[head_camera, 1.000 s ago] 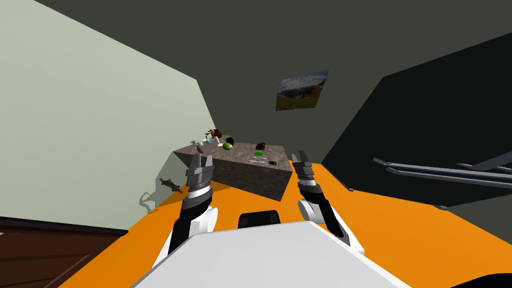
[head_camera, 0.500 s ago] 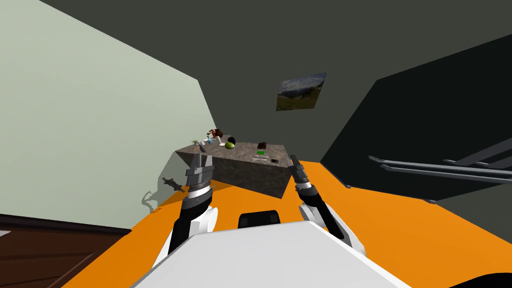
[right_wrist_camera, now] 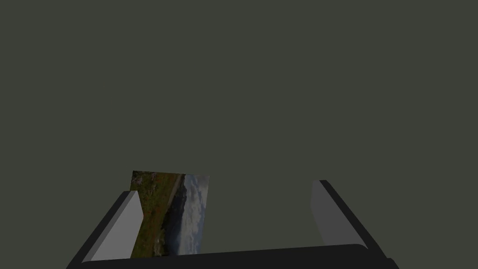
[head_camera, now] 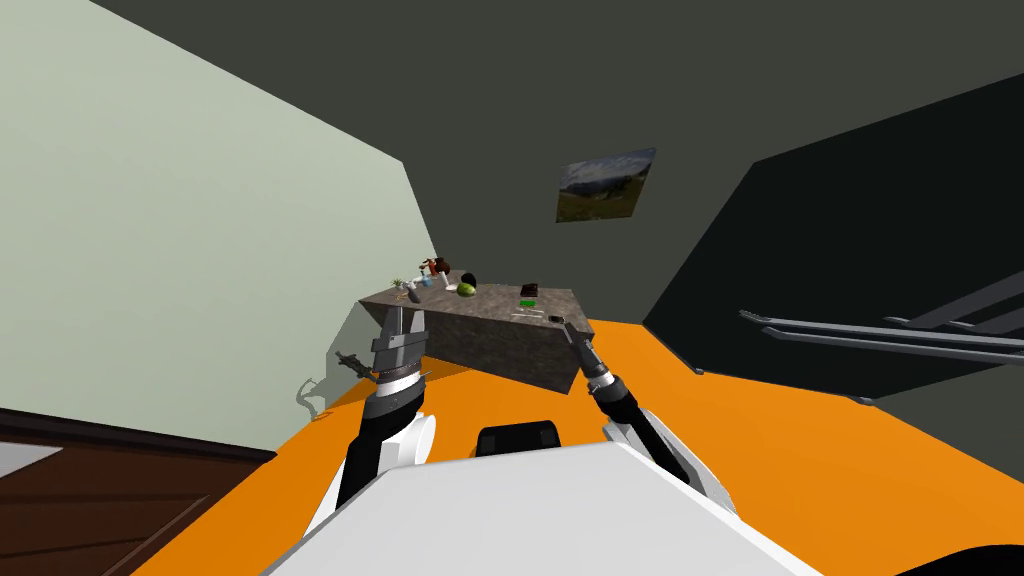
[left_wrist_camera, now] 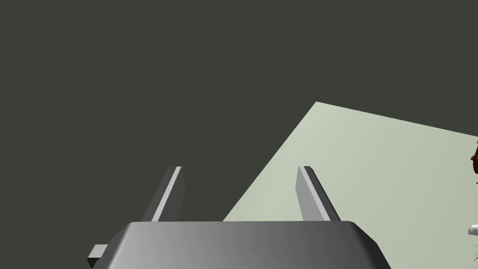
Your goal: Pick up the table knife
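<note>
Table knife (head_camera: 527, 315): flat on counter (head_camera: 500, 352). Left claw (head_camera: 404, 322): spread apart, before counter. Right claw (head_camera: 567, 327): spread apart, at counter's edge.

1. The table (head_camera: 500, 340) is a block with a mottled grey-brown, stone-like surface that looks rough and matt.
2. The floor (head_camera: 780, 440) around the table is plain orange, smooth and matt.
3. Far left of the table, a dark brown panel (head_camera: 80, 490) looks like wood.
4. The left gripper (left_wrist_camera: 238, 170), just short of the table, has a grey body with a soft metallic sheen and smooth fingers.
5. The table knife (head_camera: 527, 314), on the table top, is a pale sliver, its material too small to tell.
</note>
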Robot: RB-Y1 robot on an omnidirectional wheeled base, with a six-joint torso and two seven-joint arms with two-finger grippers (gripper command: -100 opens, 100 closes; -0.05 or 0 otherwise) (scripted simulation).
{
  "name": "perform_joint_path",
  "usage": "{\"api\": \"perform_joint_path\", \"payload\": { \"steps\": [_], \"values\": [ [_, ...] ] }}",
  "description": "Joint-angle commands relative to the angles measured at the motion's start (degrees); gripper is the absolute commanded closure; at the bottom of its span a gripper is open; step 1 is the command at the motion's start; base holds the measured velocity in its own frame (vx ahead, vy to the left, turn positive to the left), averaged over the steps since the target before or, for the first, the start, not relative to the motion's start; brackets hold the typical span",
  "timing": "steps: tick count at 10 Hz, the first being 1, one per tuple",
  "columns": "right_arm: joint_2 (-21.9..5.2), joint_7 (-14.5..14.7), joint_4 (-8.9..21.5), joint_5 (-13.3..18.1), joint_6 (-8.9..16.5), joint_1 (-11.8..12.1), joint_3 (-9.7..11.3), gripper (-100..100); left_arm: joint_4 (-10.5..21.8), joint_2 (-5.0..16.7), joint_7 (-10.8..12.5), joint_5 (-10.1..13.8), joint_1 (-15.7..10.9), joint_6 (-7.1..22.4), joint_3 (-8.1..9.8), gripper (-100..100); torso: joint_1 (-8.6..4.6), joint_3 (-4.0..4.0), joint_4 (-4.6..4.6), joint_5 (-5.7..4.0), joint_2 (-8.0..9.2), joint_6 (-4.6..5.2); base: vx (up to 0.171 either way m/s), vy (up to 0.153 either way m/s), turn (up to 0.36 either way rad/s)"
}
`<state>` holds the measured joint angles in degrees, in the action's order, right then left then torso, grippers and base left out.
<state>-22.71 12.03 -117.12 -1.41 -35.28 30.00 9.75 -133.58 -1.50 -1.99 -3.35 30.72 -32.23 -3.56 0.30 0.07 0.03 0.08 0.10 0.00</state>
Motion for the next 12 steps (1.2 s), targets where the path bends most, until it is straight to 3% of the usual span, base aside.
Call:
{"api": "perform_joint_path", "payload": {
  "steps": [1, 2, 3, 5, 8, 9, 10, 11, 12],
  "values": [
    [-2.86, 1.23, 2.48, 1.1, -0.7, 0.25, 1.98, -100, 0.0, 0.0, 0.0, 0.0, 0.0, 0.0, 0.0, 0, 0.0, 0.0, 0.0, 0.0, 0.0, 0.0, -0.014, 0.089, 0.034],
    [-4.51, 2.29, 4.0, 2.15, -1.19, 0.39, 3.72, -100, 0.0, 0.0, 0.0, 0.0, 0.0, 0.0, 0.0, 0, 0.03, -0.03, -0.01, 0.0, -0.03, -0.01, 0.0, 0.162, 0.074],
    [-5.76, 2.29, 4.8, 2.15, -1.19, 0.39, 3.72, -100, 0.0, -0.01, 0.0, 0.0, 0.0, 0.0, -0.01, 0, 0.25, -0.05, -0.03, 0.04, -0.09, -0.01, -0.014, 0.132, 0.013],
    [-9.64, 4.36, 8.86, 4.48, -2.1, 0.65, 7.26, -100, 0.0, 0.0, 0.0, 0.0, 0.0, 0.0, -0.01, 0, 0.18, -0.01, -0.01, 0.03, -0.01, -0.01, -0.009, 0.145, 0.093],
    [-13.38, 5.38, 12.6, 5.75, -2.53, 0.76, 9.04, -100, 0.0, 0.0, 0.0, 0.0, 0.0, 0.0, 0.0, 0, 0.11, -0.12, -0.05, 0.03, -0.2, -0.01, 0.025, 0.104, 0.056],
    [-15.92, 6.38, 14.67, 7.08, -2.94, 0.86, 10.83, -100, 0.0, 0.0, 0.0, 0.0, 0.0, 0.0, 0.0, 0, 0.0, -0.1, -0.04, 0.01, -0.17, 0.0, 0.014, 0.112, 0.104],
    [-15.92, 6.38, 15.42, 7.08, -2.94, 0.86, 10.83, -100, 0.0, 0.0, 0.0, 0.0, 0.0, 0.0, 0.0, 0, 0.1, -0.1, -0.04, 0.01, -0.17, -0.02, 0.032, 0.096, 0.05],
    [-18.04, 7.36, 17.43, 8.45, -3.33, 0.96, 12.61, -100, 0.0, 0.0, 0.0, 0.0, 0.01, 0.0, 0.0, 0, 0.04, -0.12, -0.04, 0.02, -0.21, 0.0, 0.057, 0.112, 0.127],
    [-18.45, 7.36, 18.34, 8.45, -3.33, 0.96, 12.61, -100, 0.0, 0.0, 0.0, 0.0, 0.01, 0.0, 0.0, 0, 0.08, -0.16, -0.06, 0.02, -0.28, -0.01, 0.047, 0.092, 0.055]
  ]
}}
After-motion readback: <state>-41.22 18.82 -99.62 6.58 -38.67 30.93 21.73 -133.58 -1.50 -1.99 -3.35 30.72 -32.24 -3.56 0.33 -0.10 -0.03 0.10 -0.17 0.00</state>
